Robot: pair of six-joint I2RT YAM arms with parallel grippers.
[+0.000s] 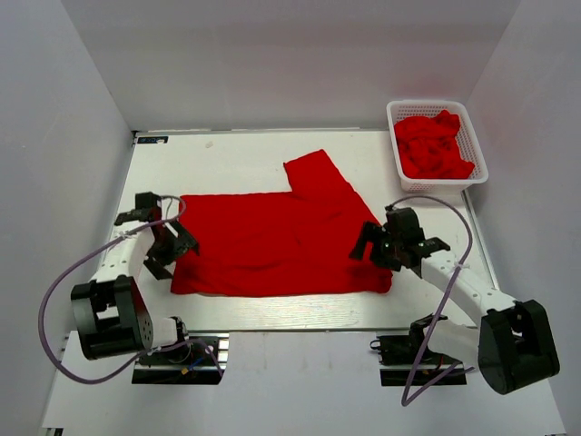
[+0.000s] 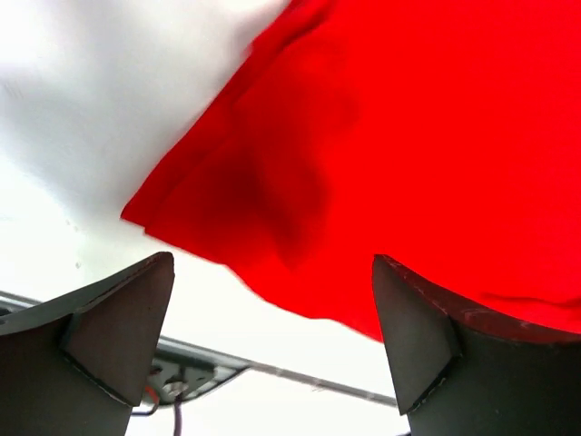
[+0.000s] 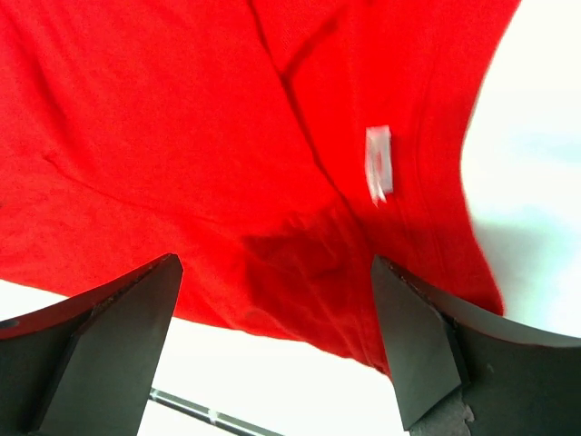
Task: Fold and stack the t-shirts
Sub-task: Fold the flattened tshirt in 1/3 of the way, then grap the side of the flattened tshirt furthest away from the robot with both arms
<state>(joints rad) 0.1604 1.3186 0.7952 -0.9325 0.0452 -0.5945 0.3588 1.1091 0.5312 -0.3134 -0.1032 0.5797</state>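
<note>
Now the left hand [image 2: 272, 262] spreads wide above a corner of the red t-shirt [image 2: 408, 136]. The right hand [image 3: 274, 261] gapes likewise over its label [image 3: 379, 163].

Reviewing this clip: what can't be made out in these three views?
- How many crumpled t-shirts fill the basket: top view, folds merge.
- Print on the white tag: right wrist view, blurred.
- Whether the left gripper or right gripper touches the spread t-shirt: wrist views show no height; arms cover them from above.
</note>
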